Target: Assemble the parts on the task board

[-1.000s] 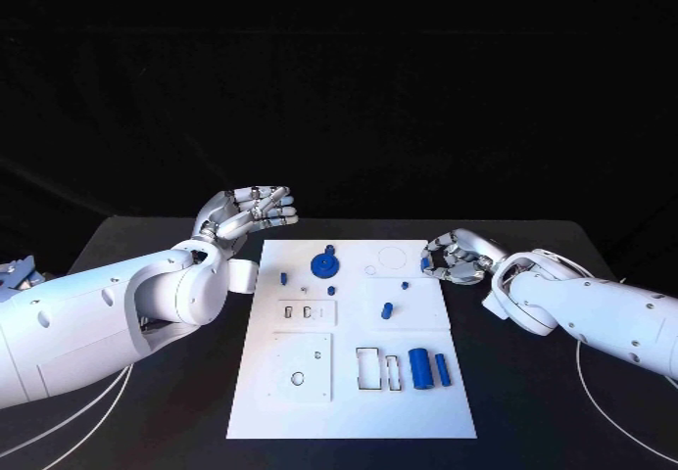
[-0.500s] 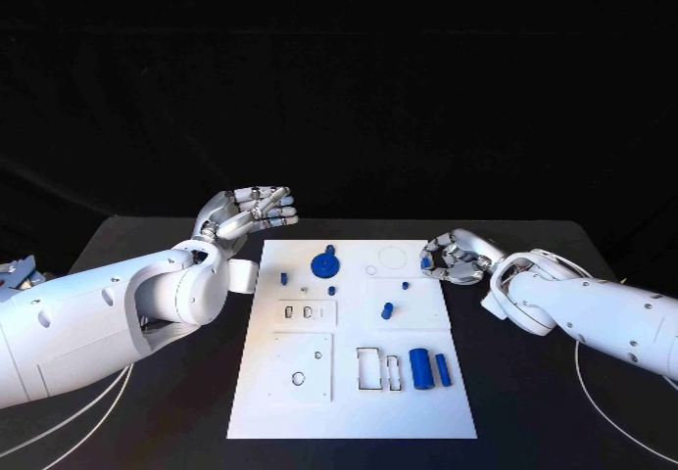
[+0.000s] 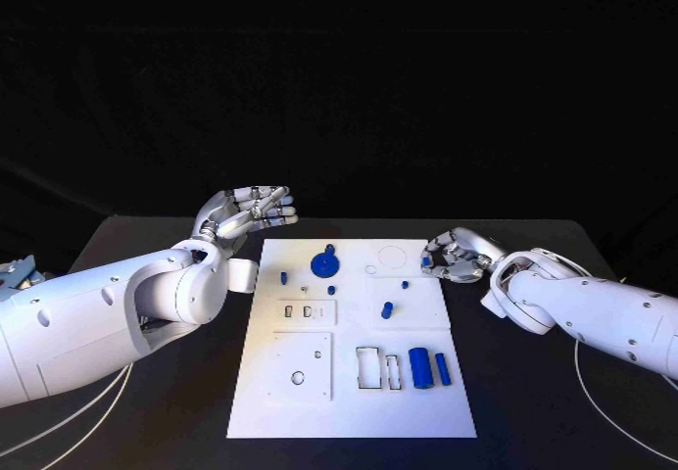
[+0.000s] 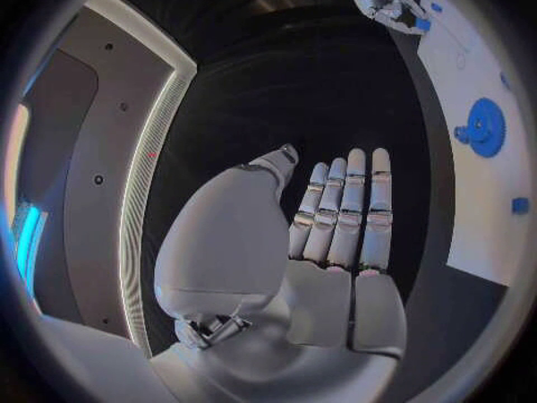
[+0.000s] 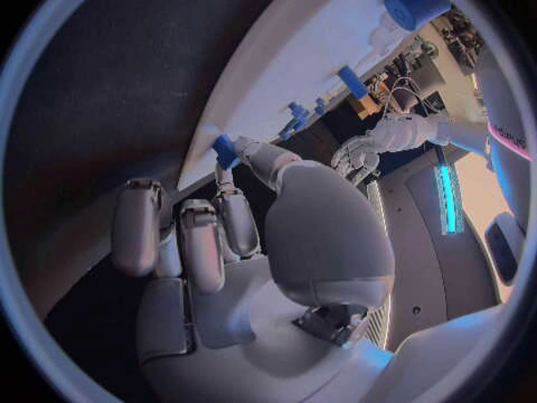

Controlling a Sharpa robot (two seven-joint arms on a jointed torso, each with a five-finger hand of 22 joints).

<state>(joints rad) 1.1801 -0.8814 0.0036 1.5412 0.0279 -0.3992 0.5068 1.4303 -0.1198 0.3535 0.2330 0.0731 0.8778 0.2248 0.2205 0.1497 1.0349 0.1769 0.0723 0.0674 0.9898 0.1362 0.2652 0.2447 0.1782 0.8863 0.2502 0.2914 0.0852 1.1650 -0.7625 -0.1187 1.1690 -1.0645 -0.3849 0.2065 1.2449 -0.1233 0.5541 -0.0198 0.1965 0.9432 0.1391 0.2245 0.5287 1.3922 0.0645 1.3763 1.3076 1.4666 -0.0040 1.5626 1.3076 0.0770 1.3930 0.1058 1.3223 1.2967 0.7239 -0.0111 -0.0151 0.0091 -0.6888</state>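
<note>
The board [image 3: 354, 392] lies flat at the middle of the black table [image 3: 127, 245], long side running away from the robot. Parts on it: a blue gear [image 3: 325, 264] near the far left area, small blue pegs [image 3: 386, 310] near the centre, and two blue cylinders [image 3: 419, 366] lying side by side toward the near right (the thicker one to the left of the thinner). The left hand [image 3: 252, 211] is raised above the table beside the board's far left corner, clear of the board; the left wrist view shows its fingers [image 4: 356, 206] straight and close together, palm bare, grasping nothing. The right hand [image 3: 455, 257] sits at the board's far right edge, fingers curled inward. In the right wrist view a small blue part [image 5: 225, 151] is pinched at its fingertips [image 5: 237, 145], right at the board's edge.
</note>
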